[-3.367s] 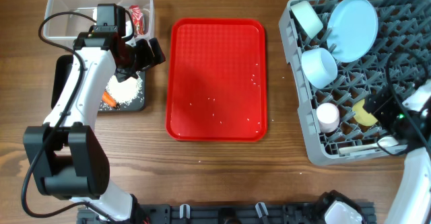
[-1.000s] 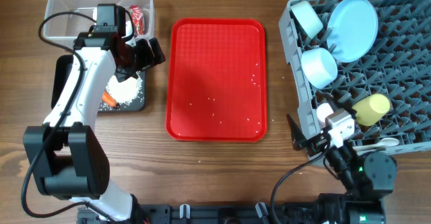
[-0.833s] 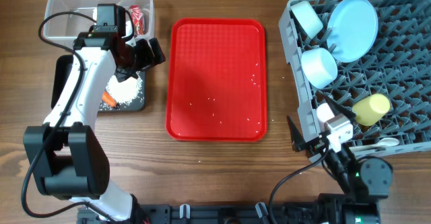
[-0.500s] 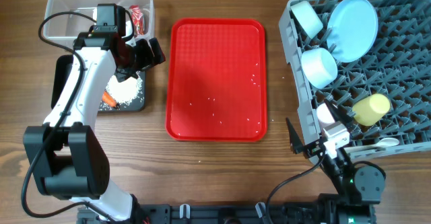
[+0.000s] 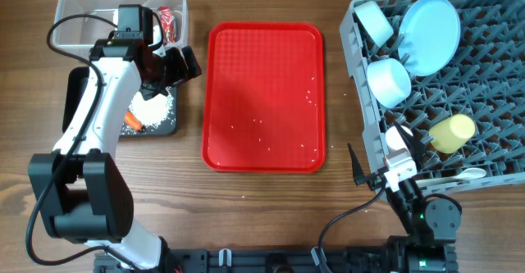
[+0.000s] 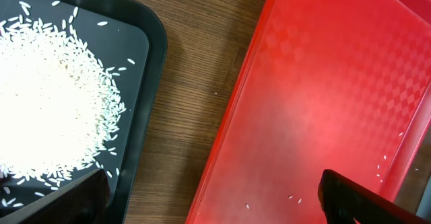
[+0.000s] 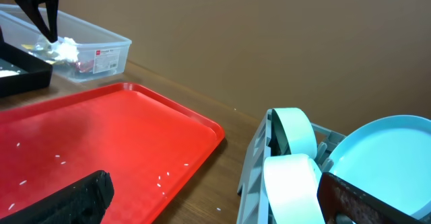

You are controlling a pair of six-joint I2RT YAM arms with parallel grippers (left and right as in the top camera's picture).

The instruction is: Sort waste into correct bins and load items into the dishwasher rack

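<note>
The grey dishwasher rack (image 5: pixel 492 84) at the right holds two pale blue bowls (image 5: pixel 373 20) (image 5: pixel 388 80), a pale blue plate (image 5: pixel 431 31), a yellow cup (image 5: pixel 453 131), a pink cup (image 5: pixel 398 138) and a white spoon (image 5: pixel 461 175). The clear tub (image 5: pixel 90 15) holds a red wrapper (image 5: pixel 166 23) and tissue (image 7: pixel 64 49). The black tray (image 5: pixel 168 125) holds rice (image 5: pixel 150 106) and a carrot (image 5: pixel 131 123). My left gripper (image 5: pixel 182 68) is open and empty between the black tray and the red tray (image 5: pixel 262 93). My right gripper (image 5: pixel 381 165) is open and empty at the rack's front left corner.
The red tray in the middle carries a few loose rice grains (image 5: pixel 258 124). In the left wrist view the black tray's corner (image 6: pixel 151 42) and the red tray's edge (image 6: pixel 236 116) lie a strip of bare wood apart. The right wrist view looks over the red tray (image 7: pixel 101 136) and the rack rim (image 7: pixel 252 177).
My right arm has drawn back from over the rack to its front left corner, leaving the yellow cup lying in the rack. My left arm has not moved.
</note>
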